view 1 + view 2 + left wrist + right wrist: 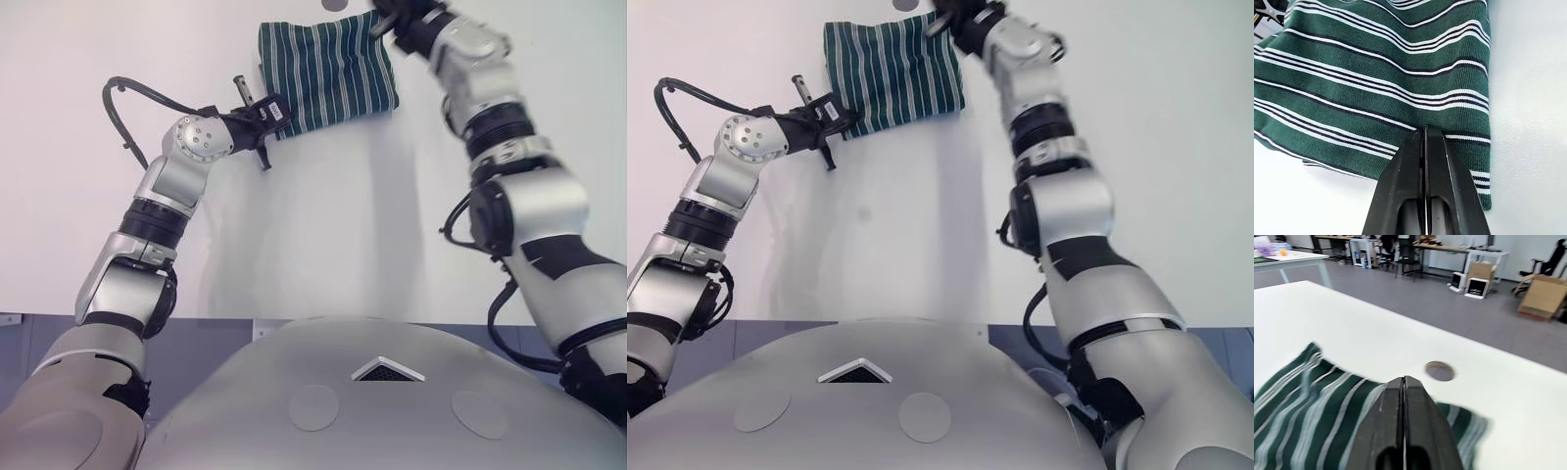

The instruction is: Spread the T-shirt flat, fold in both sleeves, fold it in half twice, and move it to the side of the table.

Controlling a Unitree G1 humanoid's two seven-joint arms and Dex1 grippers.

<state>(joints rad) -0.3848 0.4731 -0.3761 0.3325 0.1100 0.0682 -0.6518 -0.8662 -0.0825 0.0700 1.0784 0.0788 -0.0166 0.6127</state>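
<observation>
The T-shirt (328, 73), dark green with white stripes, lies folded into a small rectangle on the far part of the white table (323, 215). My left gripper (277, 111) is at its near left corner, shut on the fabric's edge. In the left wrist view the closed fingertips (1425, 129) press into the striped cloth (1376, 83). My right gripper (382, 22) is at the far right corner, shut on the T-shirt. In the right wrist view its closed tips (1403, 379) sit over the cloth (1317, 406).
A round grey cable hole (1440, 371) sits in the tabletop just beyond the shirt. Past the table's far edge are grey floor, desks and cardboard boxes (1542, 296). White tabletop stretches between the shirt and me.
</observation>
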